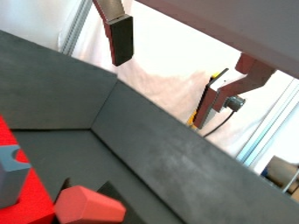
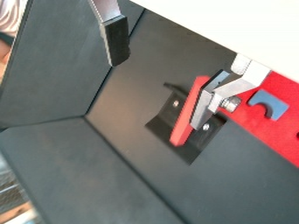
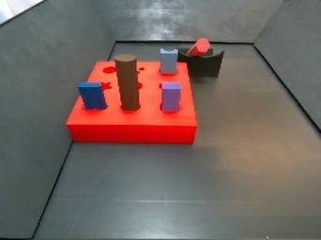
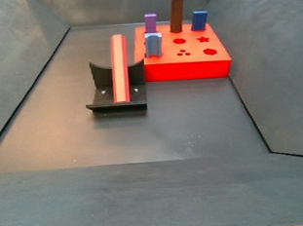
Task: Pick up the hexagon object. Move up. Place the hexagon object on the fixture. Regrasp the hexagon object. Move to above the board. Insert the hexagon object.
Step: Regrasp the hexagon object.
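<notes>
The hexagon object [image 4: 118, 68], a long salmon-red rod, lies along the notch of the dark fixture [image 4: 115, 105], beside the red board [image 4: 206, 64]. In a side view only its end [image 3: 201, 45] shows above the fixture [image 3: 205, 65], behind the board [image 3: 131, 127]. My gripper [image 2: 170, 66] hangs open high above the rod [image 2: 184, 118], and nothing sits between its fingers [image 2: 114, 39]. In a wrist view the gripper [image 1: 172, 68] is seen against the pale backdrop, with the rod's end [image 1: 87, 206] far below. Neither side view shows the gripper.
On the board stand a brown cylinder [image 3: 127, 82], a blue block [image 3: 92, 96], a purple block [image 3: 171, 96] and a grey-blue block [image 3: 168, 60]. Shaped holes [image 4: 189, 50] open in its top. Dark sloping walls [image 4: 35, 74] ring the grey floor.
</notes>
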